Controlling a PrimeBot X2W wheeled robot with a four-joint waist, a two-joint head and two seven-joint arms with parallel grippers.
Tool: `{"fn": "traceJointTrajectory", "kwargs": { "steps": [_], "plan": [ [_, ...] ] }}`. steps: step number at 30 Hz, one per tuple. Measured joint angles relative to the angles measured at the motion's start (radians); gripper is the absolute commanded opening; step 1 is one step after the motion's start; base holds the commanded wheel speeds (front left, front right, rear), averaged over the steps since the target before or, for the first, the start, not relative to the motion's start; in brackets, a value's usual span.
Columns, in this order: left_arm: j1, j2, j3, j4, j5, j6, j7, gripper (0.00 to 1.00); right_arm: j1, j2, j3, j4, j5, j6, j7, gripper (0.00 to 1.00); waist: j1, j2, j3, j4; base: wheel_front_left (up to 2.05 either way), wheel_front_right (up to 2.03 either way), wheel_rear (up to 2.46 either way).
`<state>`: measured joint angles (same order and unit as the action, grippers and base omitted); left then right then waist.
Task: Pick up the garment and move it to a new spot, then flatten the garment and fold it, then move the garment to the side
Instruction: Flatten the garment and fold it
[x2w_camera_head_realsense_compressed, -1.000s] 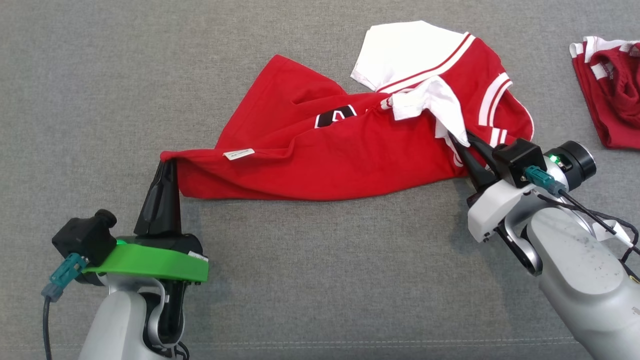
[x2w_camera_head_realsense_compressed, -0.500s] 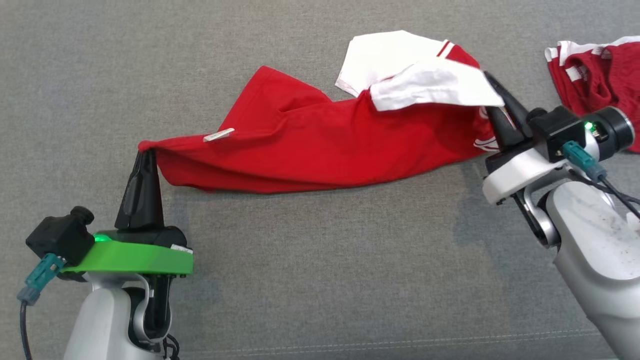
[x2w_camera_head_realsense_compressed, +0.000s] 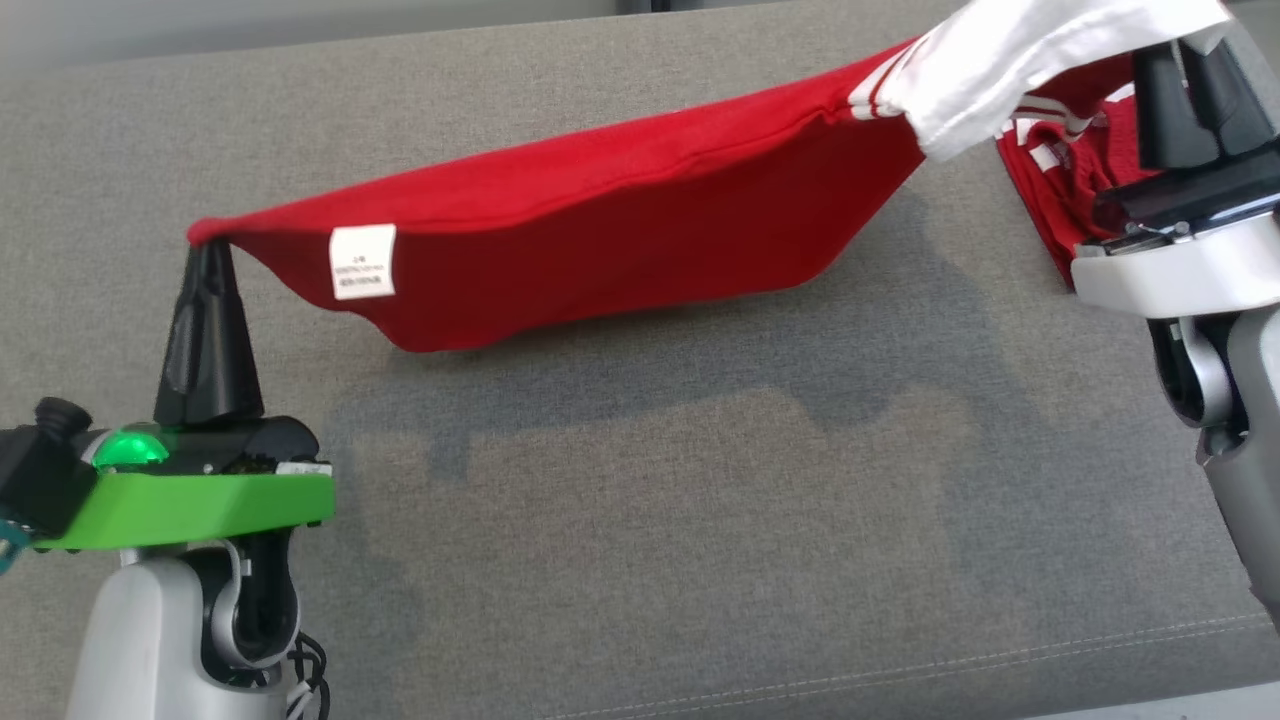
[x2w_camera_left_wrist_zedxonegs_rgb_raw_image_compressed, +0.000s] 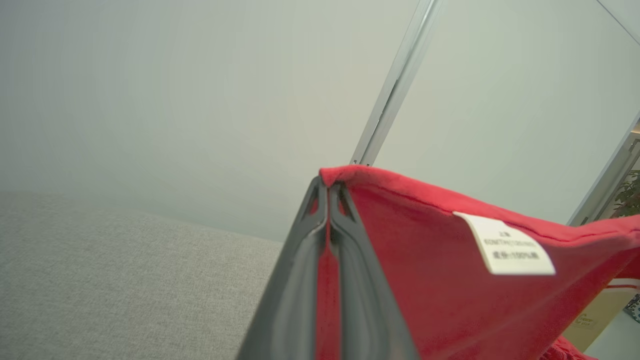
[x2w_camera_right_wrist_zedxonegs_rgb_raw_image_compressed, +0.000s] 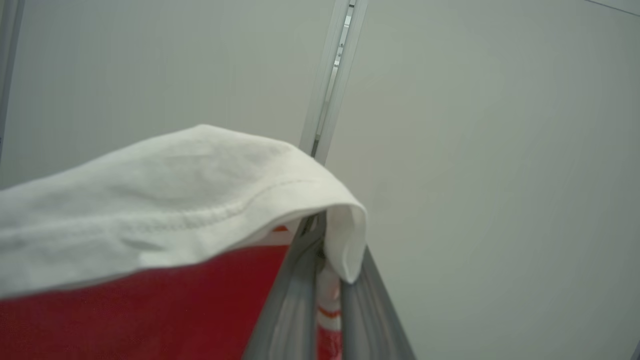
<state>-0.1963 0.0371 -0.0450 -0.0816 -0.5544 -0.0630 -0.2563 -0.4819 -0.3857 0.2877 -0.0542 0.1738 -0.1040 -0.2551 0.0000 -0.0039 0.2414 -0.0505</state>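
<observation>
Lifted higher, the garment (x2w_camera_head_realsense_compressed: 620, 230) is sagging between the left gripper (x2w_camera_head_realsense_compressed: 205, 245) at 9 o'clock and the right gripper (x2w_camera_head_realsense_compressed: 1190, 55) at 2 o'clock, both clamping it.

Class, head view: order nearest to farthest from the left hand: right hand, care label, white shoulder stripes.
1. Care label, beside the left hand.
2. White shoulder stripes, toward the shirt's right end.
3. Right hand, far right.

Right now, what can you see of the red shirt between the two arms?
Red soft-cloth shirt, white sleeve, white stripes, white care label showing. It hangs stretched and sagging over the grey cushion. The left gripper pinches a red corner; the right gripper clamps the sleeve end. Whether the low edge touches the cushion is unclear.
</observation>
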Motion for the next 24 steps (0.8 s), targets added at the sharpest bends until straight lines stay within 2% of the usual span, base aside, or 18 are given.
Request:
{"fn": "traceJointTrajectory", "kwargs": {
  "steps": [1, 6, 11, 17, 19, 22, 24],
  "plan": [
    [-0.002, 0.000, 0.008, -0.019, -0.002, 0.000, 0.000, 0.00, 0.000, -0.003, -0.010, -0.031, -0.006, -0.004, 0.000, 0.00, 0.0000, 0.0000, -0.006, -0.003, 0.00, 0.00, 0.00],
    [-0.045, -0.001, 0.035, -0.147, -0.003, -0.011, 0.000, 0.00, 0.001, -0.035, -0.068, -0.178, -0.032, -0.009, -0.001, 0.00, 0.0000, 0.0000, -0.038, -0.017, 0.00, 0.00, 0.00],
    [-0.083, -0.001, 0.049, -0.294, 0.049, -0.025, -0.002, 0.00, 0.026, -0.073, -0.123, -0.302, -0.059, -0.012, -0.004, 0.00, 0.0000, 0.0000, -0.067, -0.031, 0.00, 0.00, 0.00],
    [-0.099, 0.021, -0.006, -0.322, 0.068, -0.027, -0.001, 0.00, 0.058, -0.093, -0.152, -0.347, -0.027, -0.010, -0.004, 0.00, 0.0000, 0.0000, -0.080, -0.039, 0.00, 0.00, 0.00],
    [-0.103, 0.031, -0.028, -0.294, 0.067, -0.033, 0.033, 0.00, 0.073, -0.083, -0.121, -0.335, 0.040, 0.020, 0.010, 0.00, 0.0000, 0.0000, -0.075, -0.036, 0.00, 0.00, 0.00],
    [-0.124, 0.042, -0.046, -0.198, 0.053, -0.034, 0.098, 0.00, 0.071, -0.071, -0.028, -0.247, 0.111, 0.098, 0.073, 0.00, 0.0000, 0.0000, -0.061, -0.033, 0.00, 0.00, 0.00],
    [-0.161, 0.059, -0.050, -0.111, 0.053, -0.034, 0.141, 0.00, 0.033, -0.075, 0.037, -0.150, 0.116, 0.151, 0.118, 0.00, 0.0000, 0.0000, -0.049, -0.031, 0.00, 0.00, 0.00]
  ]
}}
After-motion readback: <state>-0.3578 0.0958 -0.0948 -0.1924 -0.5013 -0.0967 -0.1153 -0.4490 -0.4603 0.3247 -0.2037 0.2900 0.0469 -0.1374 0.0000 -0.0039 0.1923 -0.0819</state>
